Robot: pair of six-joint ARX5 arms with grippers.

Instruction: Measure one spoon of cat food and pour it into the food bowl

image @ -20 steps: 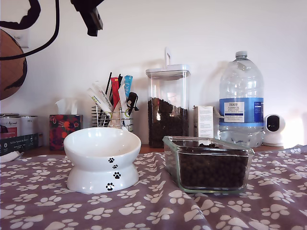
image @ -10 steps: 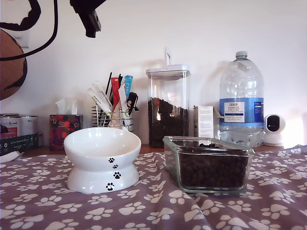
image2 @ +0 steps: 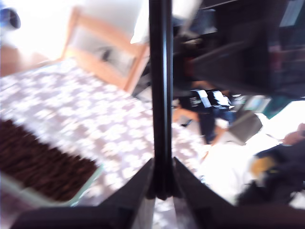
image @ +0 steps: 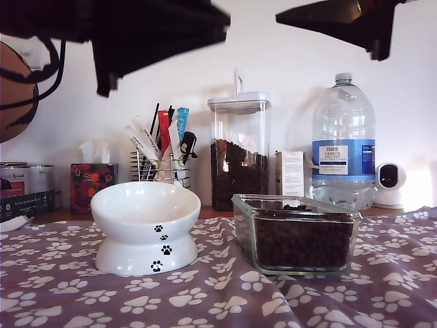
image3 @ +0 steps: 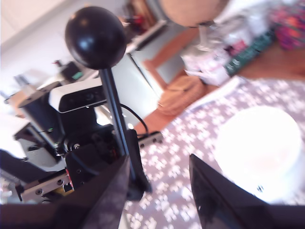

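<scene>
Both arms have swung into the exterior view's top. My first gripper (image2: 162,167) clamps the handle of the black plastic measuring scoop (image2: 160,71). My second gripper (image3: 158,161) gapes, seemingly empty. Brown kibble pellets (image: 300,242) remain in the clear glass dish (image: 240,219), beside the white ceramic pedestal bowl (image: 136,205). Scooping is not yet begun.

I can read "TESCO" on the blue label (image: 343,158) of the water bottle (image: 343,140); the smaller print beneath it is too fine to read.

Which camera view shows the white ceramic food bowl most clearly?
The exterior view: the white ceramic food bowl stands sharp and whole, its paw prints visible. The second wrist view shows it blurred. The first wrist view does not show it.
</scene>
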